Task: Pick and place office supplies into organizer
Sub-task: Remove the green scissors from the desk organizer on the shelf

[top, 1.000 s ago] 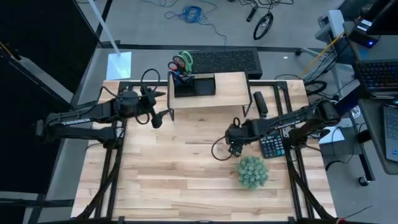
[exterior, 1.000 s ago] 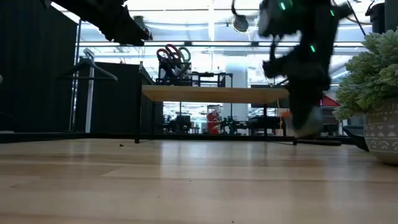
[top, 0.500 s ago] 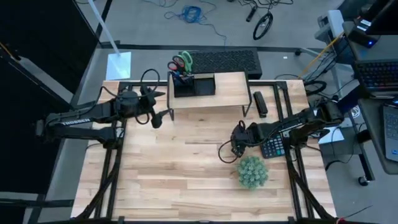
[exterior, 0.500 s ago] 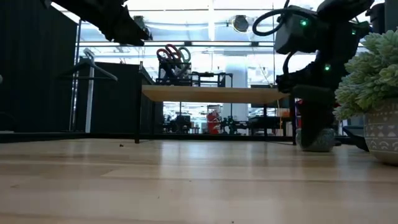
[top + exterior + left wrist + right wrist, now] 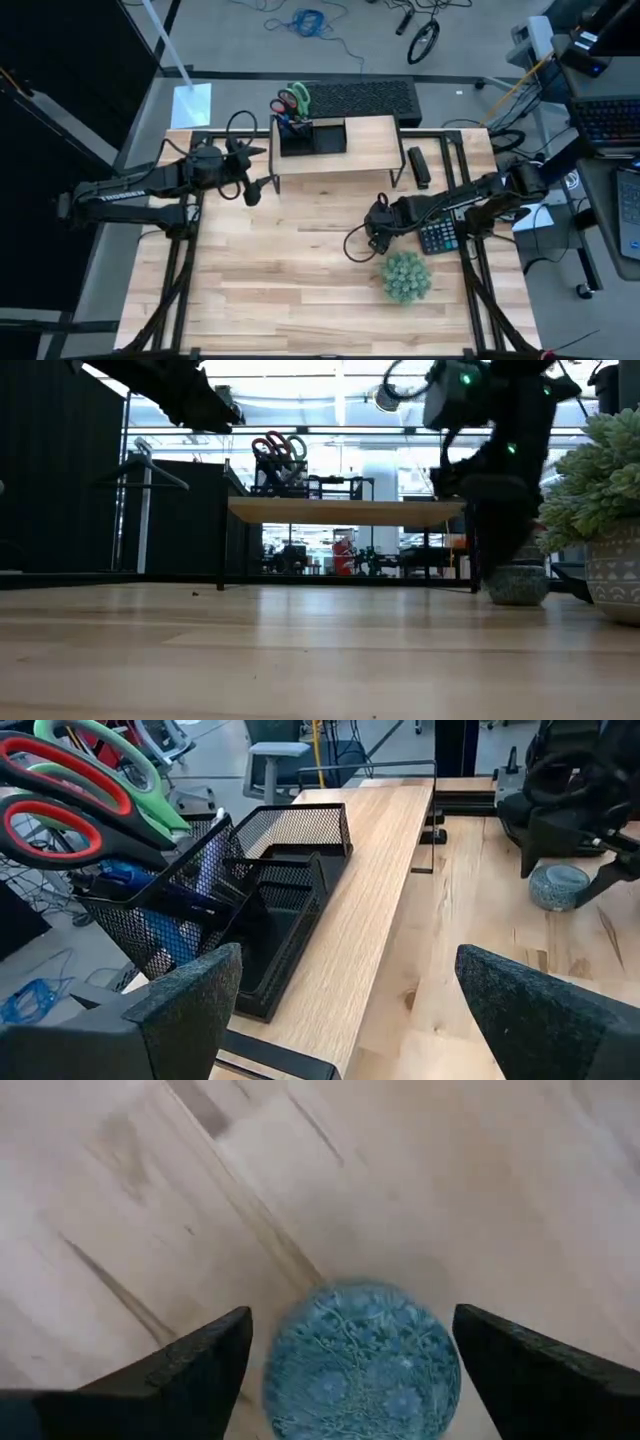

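The black mesh organizer [image 5: 312, 137] stands on the wooden riser shelf [image 5: 365, 150]. Red-handled scissors [image 5: 50, 815], green-handled scissors [image 5: 110, 750] and blue pens [image 5: 130, 880] stick up from its cup section. My left gripper [image 5: 252, 190] hangs open in the air off the riser's left end, holding nothing. My right gripper [image 5: 377, 232] is open, pointing down over a small round blue patterned thing [image 5: 362, 1365]. That round thing [image 5: 516, 585] rests on the table, with a finger to either side and a little above it.
A black calculator [image 5: 437, 235] lies just right of my right gripper, and a fuzzy green plant [image 5: 406, 277] in a pot stands nearer the front. A black oblong item [image 5: 417, 167] lies by the riser's right leg. Bare wood fills the table's middle and left.
My right gripper has come down toward the table with the round blue thing between its fingers. It has then risen a little. The round thing, just above the table a second ago, now rests on the wood below the fingers.
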